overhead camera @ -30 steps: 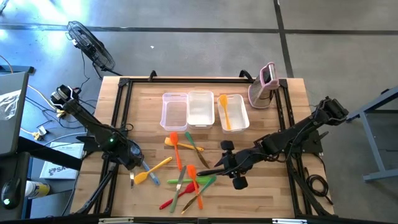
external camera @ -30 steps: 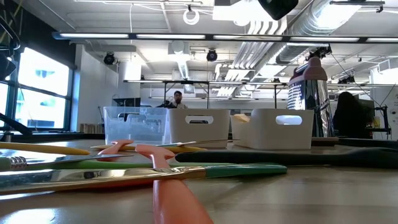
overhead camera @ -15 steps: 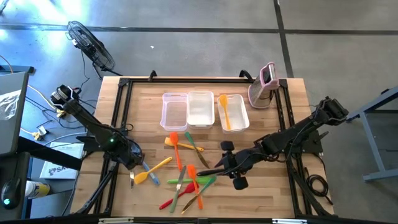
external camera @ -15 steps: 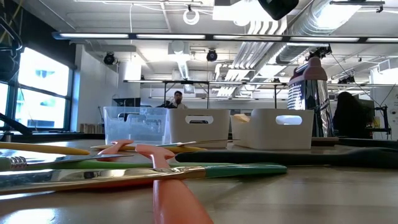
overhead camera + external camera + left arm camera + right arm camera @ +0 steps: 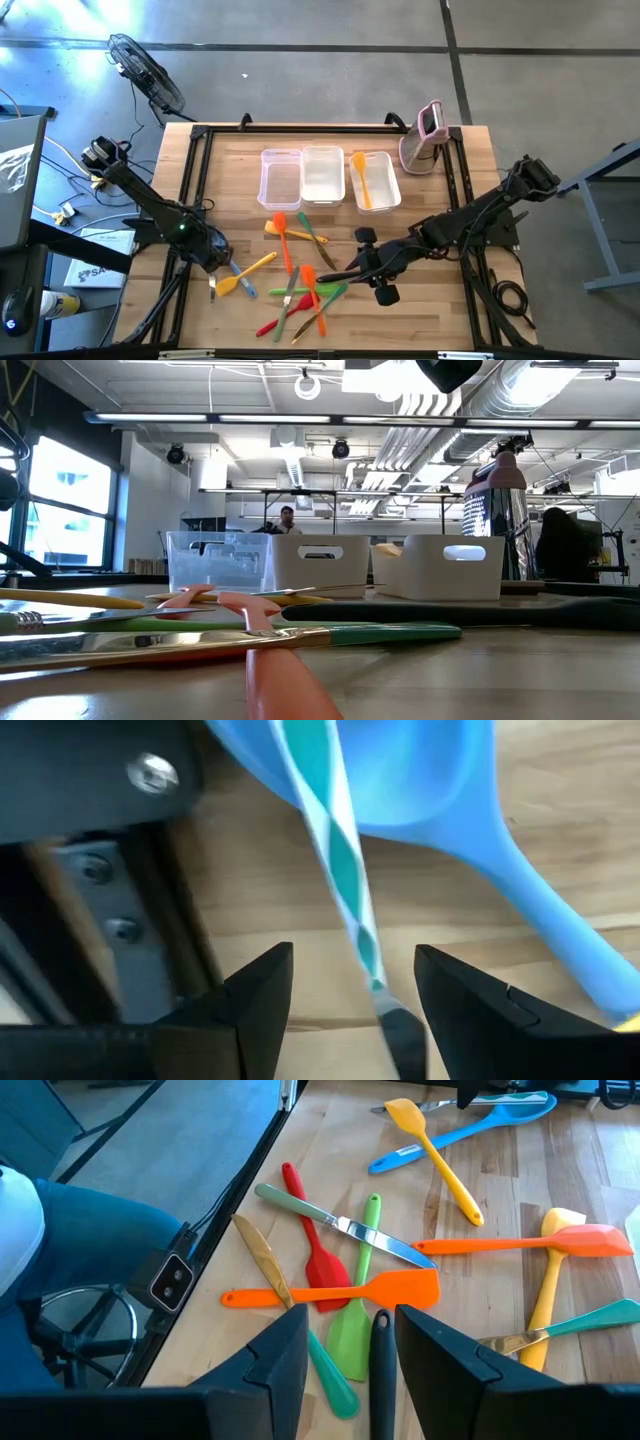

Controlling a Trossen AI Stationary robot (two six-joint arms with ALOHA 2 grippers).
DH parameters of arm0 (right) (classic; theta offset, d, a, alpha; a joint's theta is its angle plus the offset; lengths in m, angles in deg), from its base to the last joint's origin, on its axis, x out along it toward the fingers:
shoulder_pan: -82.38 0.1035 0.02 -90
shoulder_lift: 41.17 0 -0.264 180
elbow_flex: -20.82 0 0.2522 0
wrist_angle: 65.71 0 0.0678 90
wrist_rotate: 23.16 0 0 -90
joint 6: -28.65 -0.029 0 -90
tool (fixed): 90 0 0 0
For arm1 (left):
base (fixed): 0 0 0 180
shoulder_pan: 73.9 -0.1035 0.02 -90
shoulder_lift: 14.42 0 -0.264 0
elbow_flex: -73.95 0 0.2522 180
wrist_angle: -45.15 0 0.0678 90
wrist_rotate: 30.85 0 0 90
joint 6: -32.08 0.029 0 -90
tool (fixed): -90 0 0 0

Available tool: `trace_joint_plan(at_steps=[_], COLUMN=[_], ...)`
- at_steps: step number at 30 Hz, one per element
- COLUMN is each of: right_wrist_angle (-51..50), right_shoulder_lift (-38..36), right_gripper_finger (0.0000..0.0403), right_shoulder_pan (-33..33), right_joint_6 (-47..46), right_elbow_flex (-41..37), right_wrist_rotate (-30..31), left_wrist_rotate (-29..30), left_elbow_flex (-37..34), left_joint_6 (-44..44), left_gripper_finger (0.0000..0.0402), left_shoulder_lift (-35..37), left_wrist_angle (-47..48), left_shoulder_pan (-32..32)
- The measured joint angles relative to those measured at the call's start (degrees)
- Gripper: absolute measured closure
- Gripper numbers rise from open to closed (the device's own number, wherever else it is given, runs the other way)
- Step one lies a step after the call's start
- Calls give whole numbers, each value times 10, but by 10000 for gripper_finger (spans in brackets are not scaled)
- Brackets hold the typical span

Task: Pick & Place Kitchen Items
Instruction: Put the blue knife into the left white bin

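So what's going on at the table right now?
Two arms are sorting a heap of utensils into three tubs. The left tool sits low at the table's left side, jaws open around a teal-striped handle beside the blue spoon. The right tool hovers open over the heap with a black handle below its fingers. One orange spatula already lies in the right tub.

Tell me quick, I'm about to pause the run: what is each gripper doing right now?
Left gripper: open, astride the blue-and-white striped utensil handle, not closed on it.
Right gripper: open, above a black handle, not clamped.
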Motion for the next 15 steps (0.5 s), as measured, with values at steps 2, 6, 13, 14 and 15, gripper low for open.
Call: trace_joint_plan(at_steps=[2,6,13,14,15], right_wrist_angle=[0,0,0,0,0], right_shoulder_lift=[0,0,0,0,0], right_gripper_finger=[261,261,261,261,261], right_shoulder_pan=[0,0,0,0,0], right_joint_6=[0,1,1,1,1], right_elbow_flex=[0,0,0,0,0], right_wrist_rotate=[0,0,0,0,0], left_wrist_rotate=[1,-7,16,17,17], left_elbow_flex=[-6,-20,-21,-21,-21], left_joint_6=[0,-1,-2,-2,-2], left_gripper_finger=[197,197,201,205,209], left_shoulder_lift=[0,0,0,0,0], left_wrist_angle=[-18,-37,-26,-26,-27], left_shoulder_pan=[0,0,0,0,0])
